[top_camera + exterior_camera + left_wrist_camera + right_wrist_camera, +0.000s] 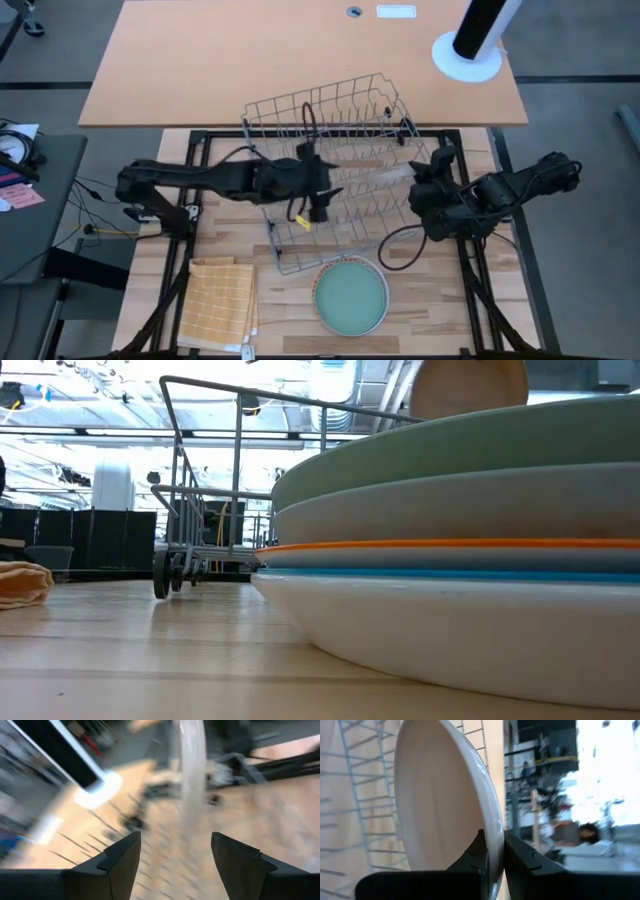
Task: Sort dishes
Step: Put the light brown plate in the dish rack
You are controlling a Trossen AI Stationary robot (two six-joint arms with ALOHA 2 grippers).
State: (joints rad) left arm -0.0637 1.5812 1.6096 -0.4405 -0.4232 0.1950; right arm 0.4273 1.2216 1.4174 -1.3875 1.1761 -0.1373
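my right claw [492, 851] grips a white plate [440, 795] by its rim, over the rack [330, 165]. my left claw [175, 855] is open above the rack. i can read no writing.

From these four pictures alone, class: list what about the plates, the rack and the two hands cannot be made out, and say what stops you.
- Plate stack, low view: right side cut off by the edge, so the count is unsure.
- White plate in the right hand, right wrist view: lower rim hidden by fingers.
- Wire rack, left wrist view: motion blur.
- Left hand: open, target blurred.
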